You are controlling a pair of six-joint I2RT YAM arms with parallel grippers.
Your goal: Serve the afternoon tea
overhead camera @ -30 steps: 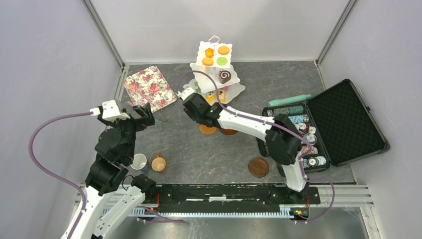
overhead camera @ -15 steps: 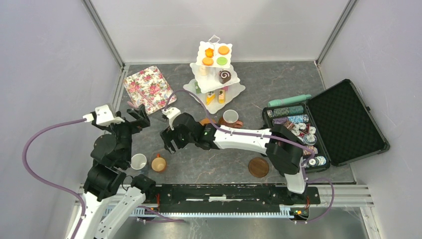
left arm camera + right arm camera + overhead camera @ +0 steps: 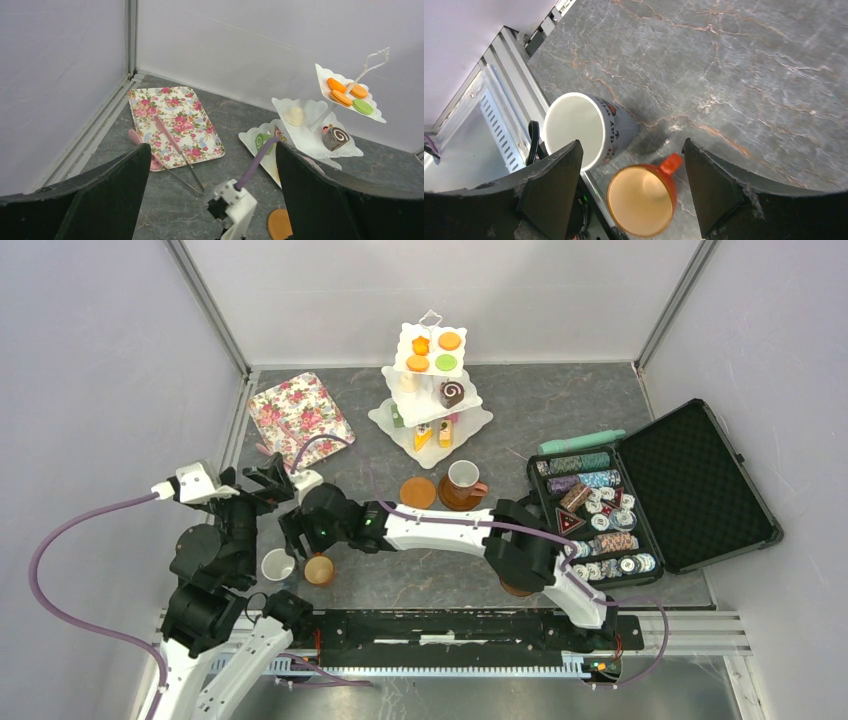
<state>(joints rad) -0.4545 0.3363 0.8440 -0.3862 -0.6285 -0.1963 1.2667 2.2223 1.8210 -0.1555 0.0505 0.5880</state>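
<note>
The white three-tier stand [image 3: 431,380] with toy cakes stands at the back. In front of it lie an orange saucer [image 3: 418,492] and a white mug on a second saucer [image 3: 463,480]. A white mug [image 3: 277,565] and an orange mug [image 3: 319,569] stand at the near left. My right gripper [image 3: 303,546] hangs open just above the orange mug [image 3: 644,200], which shows between its fingers [image 3: 553,192] without touching them; the white mug [image 3: 583,129] is beside it. My left gripper [image 3: 268,478] is open and empty, raised over the left side.
A floral tray [image 3: 300,418] with pink tongs [image 3: 172,145] lies at the back left. The open black case of poker chips [image 3: 650,500] fills the right side. A brown saucer [image 3: 511,590] is mostly hidden under my right arm's elbow. The table's front rail runs just in front of the two mugs.
My right gripper let go of the white mug on the saucer, swung left and nearer, and now hovers open over the orange mug. My left arm drifted slightly left.
</note>
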